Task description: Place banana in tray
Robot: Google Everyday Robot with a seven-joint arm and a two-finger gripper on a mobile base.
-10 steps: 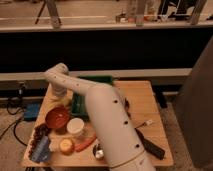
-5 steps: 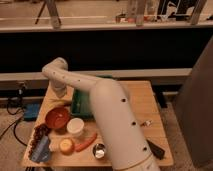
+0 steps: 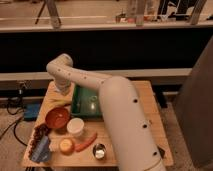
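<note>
The small pale yellow curved banana [image 3: 58,103] lies near the wooden table's [image 3: 150,107] far left edge, just beside the deep green rectangular plastic tray [image 3: 78,106]. The jaws [image 3: 63,90] hover above it; their state cannot be told. No writing is legible.

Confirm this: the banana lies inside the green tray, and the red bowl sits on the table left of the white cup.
One point is wrong. The camera view shows the banana on the table just left of the tray, outside its rim, with the gripper right above it. The red bowl does sit left of the white cup.
</note>
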